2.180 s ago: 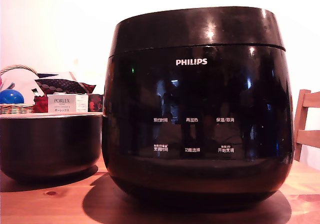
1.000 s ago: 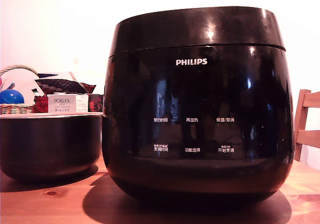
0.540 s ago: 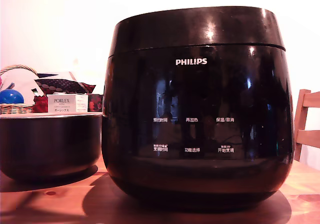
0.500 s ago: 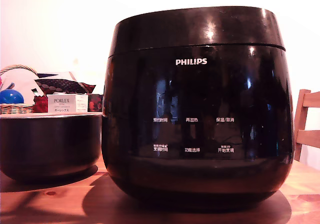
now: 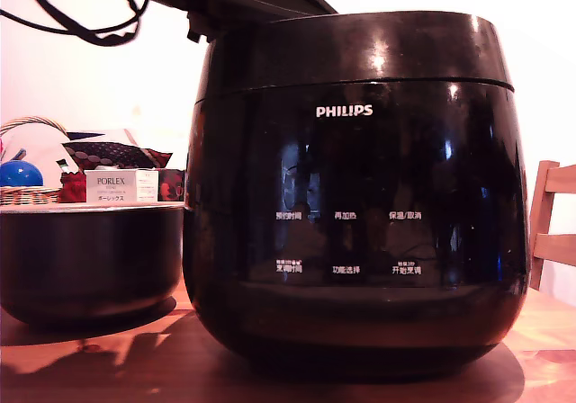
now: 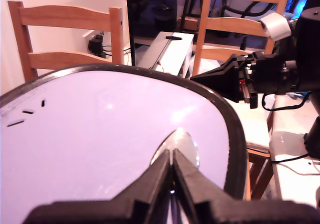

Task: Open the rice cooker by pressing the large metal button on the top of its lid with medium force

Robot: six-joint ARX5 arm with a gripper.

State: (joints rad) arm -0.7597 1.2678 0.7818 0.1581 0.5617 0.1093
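My fingers are pressed together, holding nothing, poised over the metal button near the front edge of the lid of the cooker on the table, so I should come straight down, centred, with firm but measured pressure.

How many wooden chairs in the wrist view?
2: one pale wooden slat-back chair beyond the glossy lid's far edge, another farther along beside a black robot arm. More may be hidden.
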